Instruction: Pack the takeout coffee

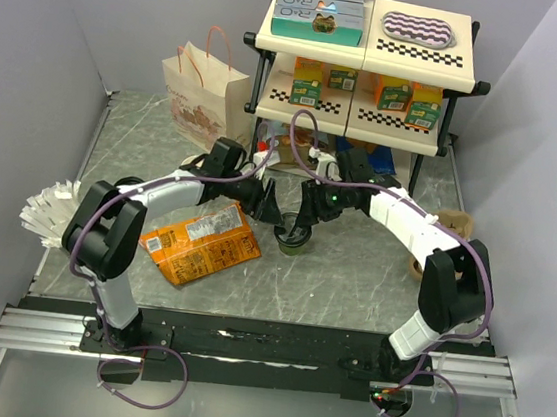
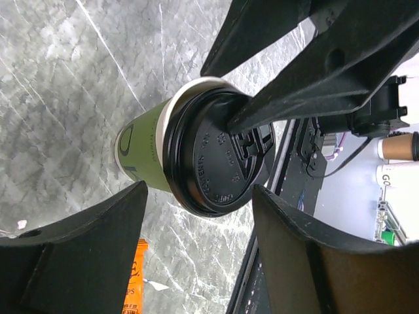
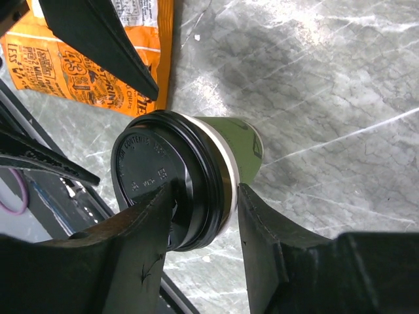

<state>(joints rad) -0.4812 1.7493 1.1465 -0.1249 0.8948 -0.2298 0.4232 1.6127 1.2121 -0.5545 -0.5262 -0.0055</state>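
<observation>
The takeout coffee [image 1: 293, 238], a small green paper cup with a black lid [image 2: 216, 154], stands on the marble table between both arms. My right gripper [image 3: 204, 193] pinches its rim from above. One finger [image 3: 141, 242] lies across the lid and the other [image 3: 275, 248] presses the outside of the cup under the rim. My left gripper [image 2: 200, 216] is open just left of the cup, its two fingers spread with the lid beyond their tips and nothing between them. The cup's base is visible in the top view.
A white paper bag [image 1: 206, 95] with pink handles stands at the back left. An orange snack bag [image 1: 199, 245] lies flat left of the cup. A two-level shelf [image 1: 365, 67] with boxes stands behind. A white frilly item [image 1: 49, 211] lies far left, brown cups [image 1: 455, 226] far right.
</observation>
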